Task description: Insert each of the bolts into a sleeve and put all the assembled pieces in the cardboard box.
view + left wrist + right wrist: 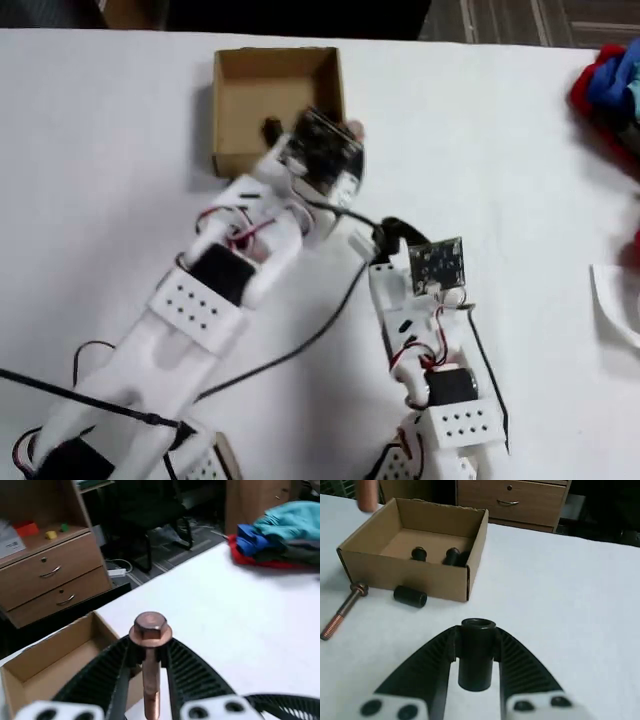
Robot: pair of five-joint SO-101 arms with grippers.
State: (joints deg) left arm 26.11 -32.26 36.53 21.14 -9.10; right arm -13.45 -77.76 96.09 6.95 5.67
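My left gripper (150, 647) is shut on a copper bolt (150, 680), held upright with its hex head on top, above the table beside the cardboard box (50, 665). In the high view this gripper (348, 135) hangs at the near right corner of the box (275, 100). My right gripper (476, 640) is shut on an upright black sleeve (476, 655), its hole facing up, nearer the front than the box (415, 575). Two black sleeves (419, 553) lie inside the box. A loose sleeve (410, 596) and a loose bolt (342, 610) lie on the table in front of the box wall.
A pile of coloured cloth (610, 90) lies at the table's far right, with a white object (615, 300) nearer along the right edge. Wooden drawers (515, 500) stand beyond the table. A black cable (300, 350) runs between the arms.
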